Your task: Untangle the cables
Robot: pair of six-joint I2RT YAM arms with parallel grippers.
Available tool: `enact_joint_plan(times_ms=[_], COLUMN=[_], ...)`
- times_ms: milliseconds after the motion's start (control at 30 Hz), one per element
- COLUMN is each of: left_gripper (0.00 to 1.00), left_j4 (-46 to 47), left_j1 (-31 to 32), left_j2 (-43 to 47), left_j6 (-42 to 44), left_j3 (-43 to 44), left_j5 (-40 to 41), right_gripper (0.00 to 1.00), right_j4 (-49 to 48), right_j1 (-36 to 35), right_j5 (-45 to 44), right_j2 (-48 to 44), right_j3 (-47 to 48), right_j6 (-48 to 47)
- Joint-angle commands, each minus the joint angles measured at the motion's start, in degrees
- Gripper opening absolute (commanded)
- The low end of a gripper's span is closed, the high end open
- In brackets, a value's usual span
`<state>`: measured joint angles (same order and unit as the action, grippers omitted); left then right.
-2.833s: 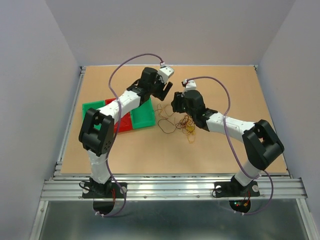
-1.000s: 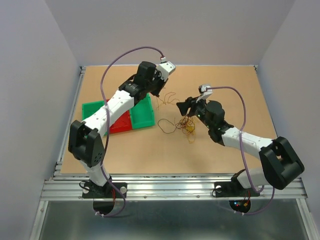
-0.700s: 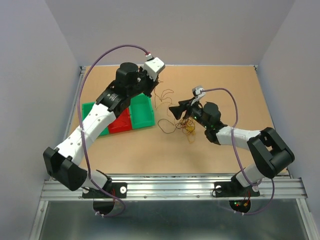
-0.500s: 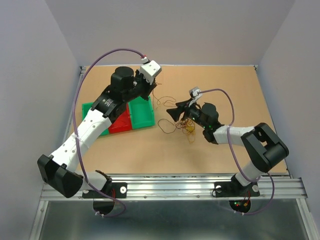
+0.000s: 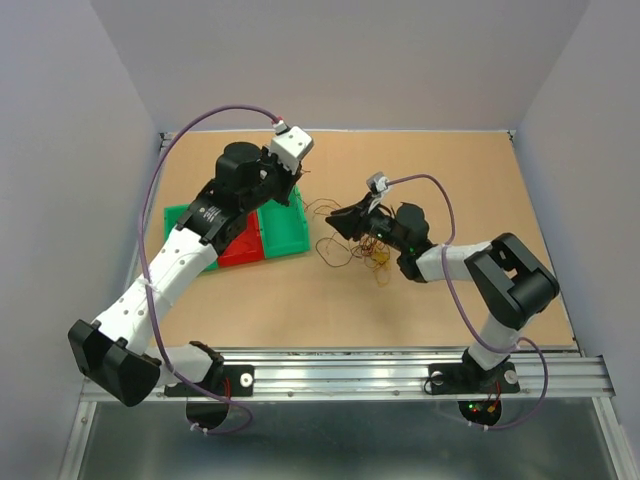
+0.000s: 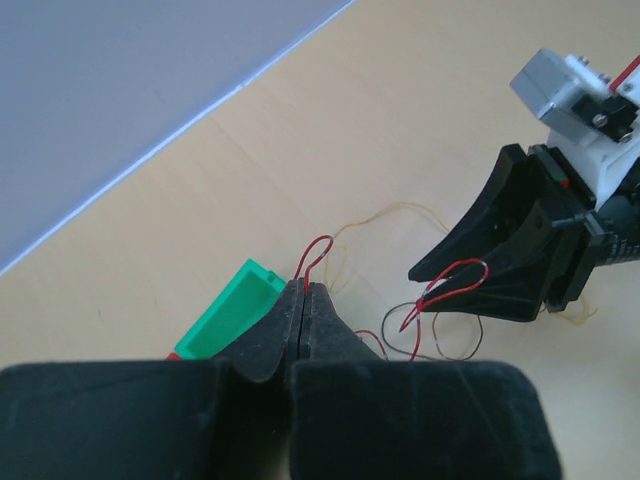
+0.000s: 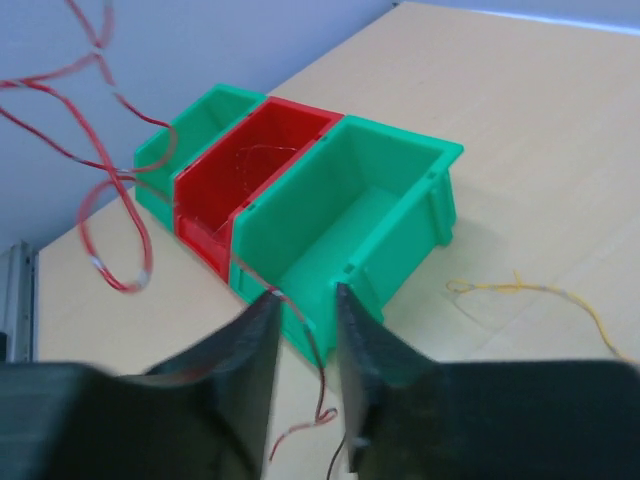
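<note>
The cables [image 5: 374, 250] lie as a small knot of thin brown, orange and dark wires in the middle of the table. My left gripper [image 6: 304, 290] is shut on a red wire [image 6: 316, 250] and holds it above the near green bin's corner [image 6: 232, 310]. The red wire runs across to my right gripper [image 5: 332, 222], just left of the knot. In the right wrist view its jaws [image 7: 305, 292] stand a little apart, with a red strand [image 7: 318, 372] passing between them. More red wire [image 7: 112, 215] hangs in loops at that view's upper left.
Three bins stand side by side at the left: a green bin [image 5: 286, 226], a red bin [image 5: 246, 246] and another green bin [image 5: 184, 215]. A yellow strand [image 7: 540, 292] lies on the board to the right of the bins. Walls close off the table's far and side edges.
My left arm has swung back and to the left, drawing the red wire out of the knot. My right gripper has slid left toward the bins and its jaws have narrowed.
</note>
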<state>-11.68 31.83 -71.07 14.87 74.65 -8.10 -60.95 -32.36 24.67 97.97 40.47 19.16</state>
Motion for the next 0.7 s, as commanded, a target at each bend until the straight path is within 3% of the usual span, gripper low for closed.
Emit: enact_joint_plan(times_ms=[0, 67, 367, 667], left_gripper=[0.0, 0.0, 0.0, 0.0], left_j4=[2.1, 2.0, 1.7, 5.0], left_j1=[-2.5, -4.0, -17.6, -21.1], left_j2=[1.4, 1.3, 2.1, 5.6], left_j6=[-1.0, -1.3, -2.0, 0.9], left_j3=[-2.5, -3.2, -7.0, -15.9], left_j5=[0.6, -2.8, -12.5, -7.5], right_gripper=[0.25, 0.01, 0.0, 0.01], right_j4=[-5.4, -5.4, -4.8, -4.1], right_j1=[-2.3, -3.1, -9.3, -16.8], right_j5=[2.7, 2.7, 0.3, -6.6], right_j2=[2.0, 2.8, 10.2, 23.0], right_j3=[5.3, 6.8, 14.7, 31.3], right_j6=[0.6, 0.9, 1.7, 1.6])
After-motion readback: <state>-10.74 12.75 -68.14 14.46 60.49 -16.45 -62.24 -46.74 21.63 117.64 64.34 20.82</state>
